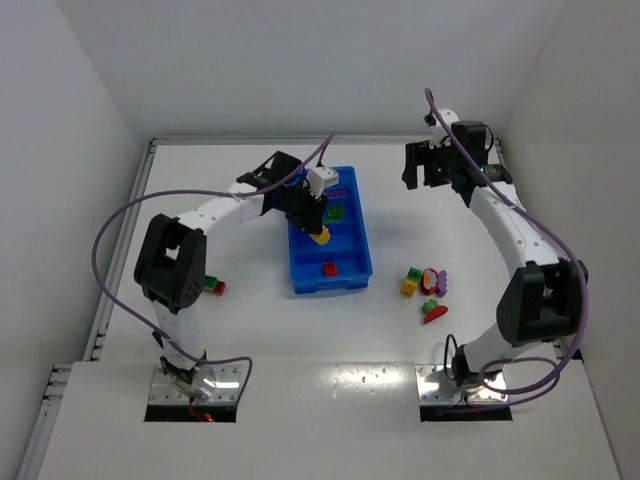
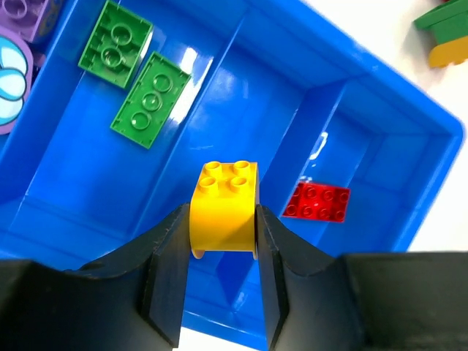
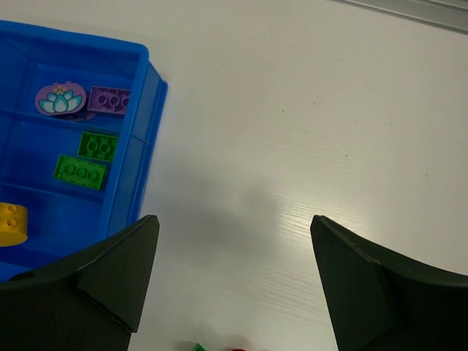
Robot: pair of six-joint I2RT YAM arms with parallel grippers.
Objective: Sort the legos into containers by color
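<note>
My left gripper (image 2: 219, 214) is opening to let go of a yellow lego (image 2: 223, 208) above the blue tray (image 2: 380, 110), over the compartment between the green one and the red one. Two green bricks (image 2: 151, 99) lie in one compartment, a red brick (image 2: 316, 202) in the end one, and purple pieces (image 2: 11, 80) in the far one. In the top view the left gripper (image 1: 312, 218) is over the tray (image 1: 310, 278). My right gripper (image 1: 425, 168) is open and empty at the back right, above bare table (image 3: 234, 227).
Several loose legos lie right of the tray: yellow (image 1: 410, 287), green (image 1: 429, 306), red (image 1: 436, 316), purple (image 1: 441, 284). A green and red piece (image 1: 213, 286) lies by the left arm. White walls close in the table on three sides.
</note>
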